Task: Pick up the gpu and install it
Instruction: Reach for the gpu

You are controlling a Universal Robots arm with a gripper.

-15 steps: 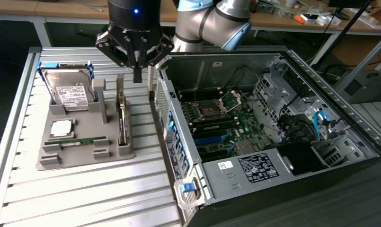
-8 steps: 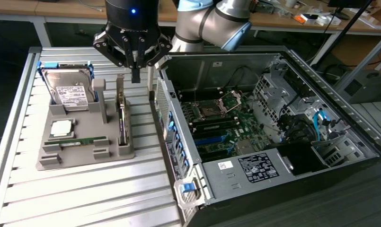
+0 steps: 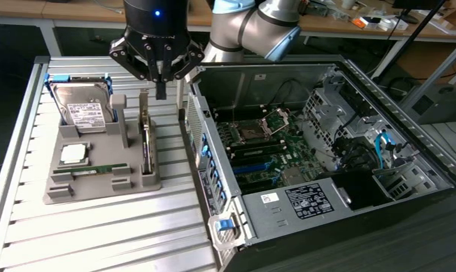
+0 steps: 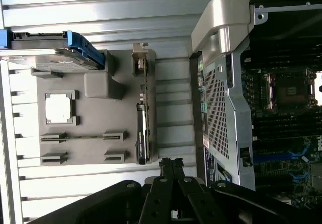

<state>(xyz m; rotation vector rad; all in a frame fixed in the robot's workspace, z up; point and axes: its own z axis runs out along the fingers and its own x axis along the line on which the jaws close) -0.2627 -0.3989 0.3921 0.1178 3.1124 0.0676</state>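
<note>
The gpu [image 3: 146, 141] is a thin dark card standing on its long edge in a slot along the grey tray's [image 3: 99, 190] side nearest the computer case. Its metal bracket end points toward the far end of the tray. In the wrist view the gpu [image 4: 142, 133] shows edge-on at the tray [image 4: 95, 116] border. My gripper [image 3: 161, 90] hangs high beside the card, toward its near end, fingers pointing down, shut and holding nothing. From the wrist camera, the gripper [image 4: 171, 164] tips sit together just beside one end of the card.
The tray also carries a silver hard drive [image 3: 84, 110] in a blue frame, a square processor [image 3: 73, 153] and a green RAM stick [image 3: 92, 169]. The open computer case [image 3: 379, 153] lies at the exterior view's right, its motherboard [image 3: 265, 141] exposed. Its side wall [image 4: 221, 98] is close beside the tray.
</note>
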